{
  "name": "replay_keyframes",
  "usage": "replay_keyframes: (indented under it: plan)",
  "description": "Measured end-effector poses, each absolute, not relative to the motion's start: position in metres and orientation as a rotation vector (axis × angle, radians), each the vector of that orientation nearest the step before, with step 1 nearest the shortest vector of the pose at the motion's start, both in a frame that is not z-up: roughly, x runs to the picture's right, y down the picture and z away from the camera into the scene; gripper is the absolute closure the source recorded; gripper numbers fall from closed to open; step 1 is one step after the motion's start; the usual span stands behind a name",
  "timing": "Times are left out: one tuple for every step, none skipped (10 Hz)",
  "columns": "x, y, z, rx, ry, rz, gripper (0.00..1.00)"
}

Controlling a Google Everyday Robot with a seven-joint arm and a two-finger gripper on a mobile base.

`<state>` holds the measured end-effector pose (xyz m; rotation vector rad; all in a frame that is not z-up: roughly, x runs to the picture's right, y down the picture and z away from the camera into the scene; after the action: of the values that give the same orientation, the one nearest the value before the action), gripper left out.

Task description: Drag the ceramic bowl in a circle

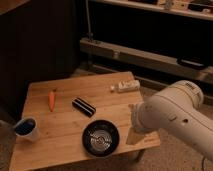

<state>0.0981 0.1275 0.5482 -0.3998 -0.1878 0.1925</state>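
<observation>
Ceramic bowl (101, 138) upright; hand partly behind arm (172, 117)

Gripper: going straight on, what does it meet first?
Cannot tell: the gripper is partly hidden; its fingers just show at the end of the white arm, over the table's right edge. The ceramic bowl lies nearest.

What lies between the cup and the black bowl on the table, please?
Nothing but bare table separates the cup from the bowl in the camera view. The gripper is partly in sight at the end of the arm.
</observation>
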Motion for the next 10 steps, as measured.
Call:
replay_keyframes:
  plan:
    - [0.098,0.127,0.548,-0.4,-0.188,0.192,0.2]
    - [0.098,0.127,0.548,-0.399,-0.187,0.191,0.2]
    - [0.098,0.126,0.548,-0.394,-0.187,0.182,0.2]
    - [0.095,0.12,0.549,-0.355,-0.231,0.129,0.2]
    - [0.1,0.117,0.551,-0.319,-0.273,0.066,0.2]
    - [0.104,0.113,0.554,-0.271,-0.366,-0.049,0.2]
    - [0.108,0.111,0.555,-0.232,-0.48,-0.166,0.2]
    - [0.112,0.109,0.556,-0.21,-0.575,-0.266,0.2]
    - [0.113,0.109,0.557,-0.204,-0.653,-0.38,0.2]
    - [0.113,0.107,0.558,-0.21,-0.686,-0.478,0.2]
